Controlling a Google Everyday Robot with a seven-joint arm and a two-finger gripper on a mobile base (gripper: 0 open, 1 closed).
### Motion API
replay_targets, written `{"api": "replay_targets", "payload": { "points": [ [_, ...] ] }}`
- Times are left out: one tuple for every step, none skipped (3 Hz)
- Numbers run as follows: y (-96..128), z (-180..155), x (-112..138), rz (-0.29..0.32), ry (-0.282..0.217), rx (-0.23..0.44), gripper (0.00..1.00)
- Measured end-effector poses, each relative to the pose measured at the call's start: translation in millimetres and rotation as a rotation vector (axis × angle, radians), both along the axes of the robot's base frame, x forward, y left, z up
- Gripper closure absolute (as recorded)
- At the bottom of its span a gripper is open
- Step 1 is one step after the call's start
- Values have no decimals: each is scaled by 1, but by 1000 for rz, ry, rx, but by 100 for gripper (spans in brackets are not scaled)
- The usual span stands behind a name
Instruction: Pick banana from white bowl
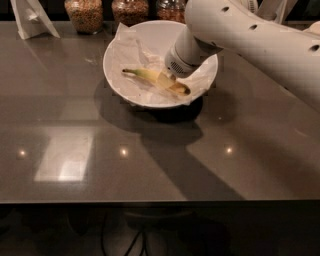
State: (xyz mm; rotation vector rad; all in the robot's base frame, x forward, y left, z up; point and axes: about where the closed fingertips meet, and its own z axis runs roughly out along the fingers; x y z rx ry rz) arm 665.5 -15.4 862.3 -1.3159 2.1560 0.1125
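Note:
The banana (145, 75) lies in the white bowl (116, 70), on crinkled white paper. Its greenish stem points left and its dark tip points right. The bowl stands at the back middle of the dark table. My gripper (166, 79) reaches down into the bowl from the upper right and sits at the banana's middle, touching it. The thick white arm (250, 35) hides the bowl's right rear rim.
Glass jars of grains (82, 14) stand in a row behind the bowl. A white folded paper stand (30, 17) is at the back left. The glossy table's front edge (160, 201) runs across the lower part of the view.

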Motion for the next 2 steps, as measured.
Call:
{"api": "replay_targets", "payload": {
  "points": [
    [3,16,-3,2,-20,-10,100],
    [5,34,-9,14,-40,-4,100]
  ]
}}
